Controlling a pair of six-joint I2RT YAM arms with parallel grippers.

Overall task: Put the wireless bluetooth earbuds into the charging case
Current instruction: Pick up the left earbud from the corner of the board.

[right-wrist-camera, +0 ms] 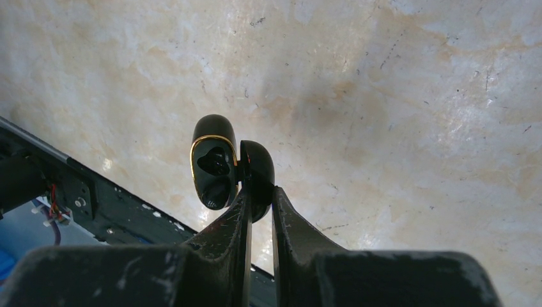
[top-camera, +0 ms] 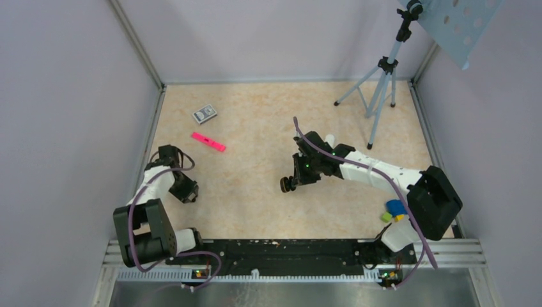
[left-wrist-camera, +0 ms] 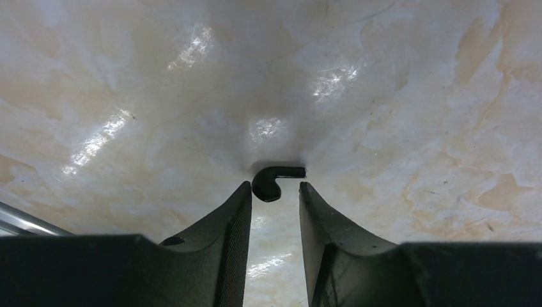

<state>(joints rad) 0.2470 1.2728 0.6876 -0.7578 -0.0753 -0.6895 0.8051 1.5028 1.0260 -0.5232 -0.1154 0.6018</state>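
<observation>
1. Left tool (left-wrist-camera: 275,187) hangs low over the near left part of the table (left-wrist-camera: 415,96). Its jaws are apart, with a clear gap between the tips.
2. One earbud (left-wrist-camera: 265,187), small, black and hooked, lies on the table at the mouth of that gap. Its rounded head is just beside the left fingertip, and its stem points right.
3. The right tool (right-wrist-camera: 260,192) reaches out over the middle of the table, clamped on one half of the charging case (right-wrist-camera: 214,166).
4. The case is open. The free half, edged with a gold rim, shows dark hollows, and whether an earbud sits inside cannot be told.
5. Farther off, a pink strip (top-camera: 208,141) lies on the left part of the table.
6. A tripod (top-camera: 383,83) stands at the far right.
7. Coloured blocks (top-camera: 394,211) sit near the right arm's base.
</observation>
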